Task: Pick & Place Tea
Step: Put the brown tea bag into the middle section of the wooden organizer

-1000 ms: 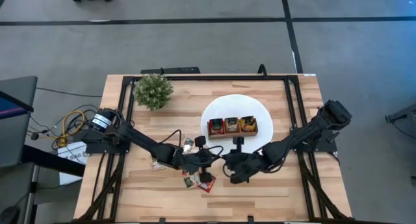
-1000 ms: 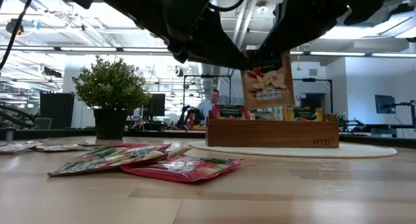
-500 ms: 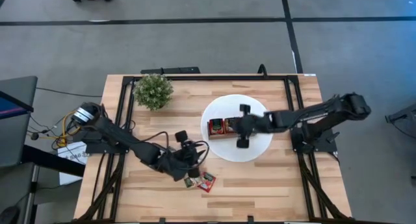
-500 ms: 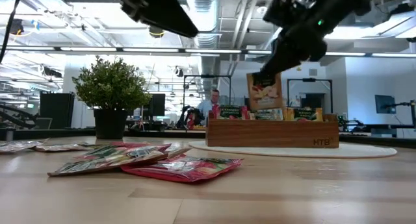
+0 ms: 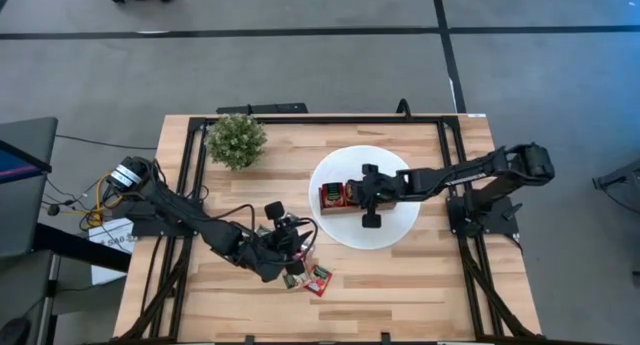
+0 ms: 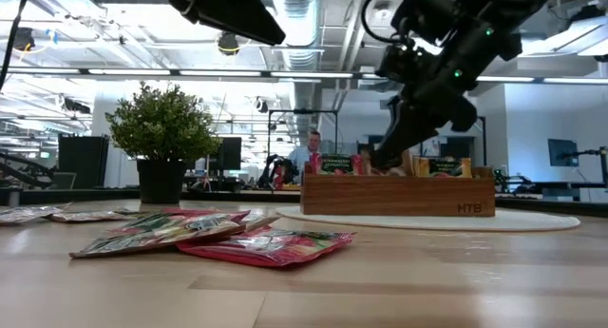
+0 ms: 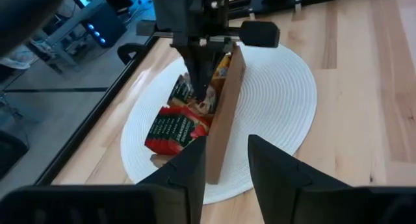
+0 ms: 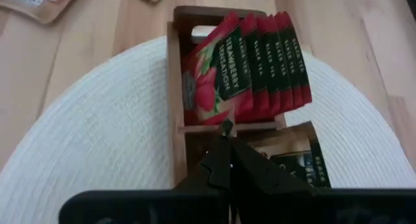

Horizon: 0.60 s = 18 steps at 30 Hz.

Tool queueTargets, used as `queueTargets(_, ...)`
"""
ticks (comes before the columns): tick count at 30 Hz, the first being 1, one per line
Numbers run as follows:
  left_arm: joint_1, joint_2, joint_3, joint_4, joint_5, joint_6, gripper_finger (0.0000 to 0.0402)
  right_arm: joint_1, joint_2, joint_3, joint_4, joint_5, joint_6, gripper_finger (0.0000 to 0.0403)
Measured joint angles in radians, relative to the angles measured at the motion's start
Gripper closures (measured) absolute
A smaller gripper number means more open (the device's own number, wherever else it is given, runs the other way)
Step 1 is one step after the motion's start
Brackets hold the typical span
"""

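A brown three-compartment tray (image 5: 331,196) stands on the white plate (image 5: 340,163), with red tea sachets (image 8: 260,62) upright in one end compartment. My right gripper (image 8: 227,134) points down into the middle compartment, shut on a pale and red sachet (image 7: 208,106). My left gripper (image 7: 227,164) is open with nothing between its fingers, hovering near the table's middle (image 5: 288,249) over loose sachets (image 5: 316,278). These lie flat on the wood (image 6: 266,244). My right gripper pinches the pale sachet between its two fingers (image 7: 197,74), coming from above and pointing down. The sachet hangs below them with its lower part (image 7: 208,106) down in the tray's middle compartment. The tray wall and the fingers hide which edge is held.
A small potted plant (image 5: 236,140) stands at the far left corner. More sachets lie flat at the left (image 6: 38,214). A black frame runs round the table's edges (image 5: 300,118). A person shows far off in the room behind (image 6: 313,147).
My right gripper has carried the pale sachet from the table's middle toward the far side, over the plate, then lowered it into the tray's middle compartment. My left gripper has drawn back a little toward the left edge, away from where the two grippers met.
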Motion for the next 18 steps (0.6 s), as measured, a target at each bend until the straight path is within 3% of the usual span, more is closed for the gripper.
queueTargets(10,0.0,0.0,0.0,-0.002,0.0,-0.001,0.0296,-0.007,-0.008,0.001,0.008,0.104,0.009,0.0383)
queueTargets(15,0.0,0.0,0.0,-0.005,0.0,-0.002,0.0296,-0.006,-0.008,0.001,-0.009,0.115,0.027,0.0313)
queueTargets(18,0.0,0.0,0.0,-0.005,0.0,-0.002,0.0296,0.005,-0.008,0.003,-0.036,0.201,0.027,0.0263)
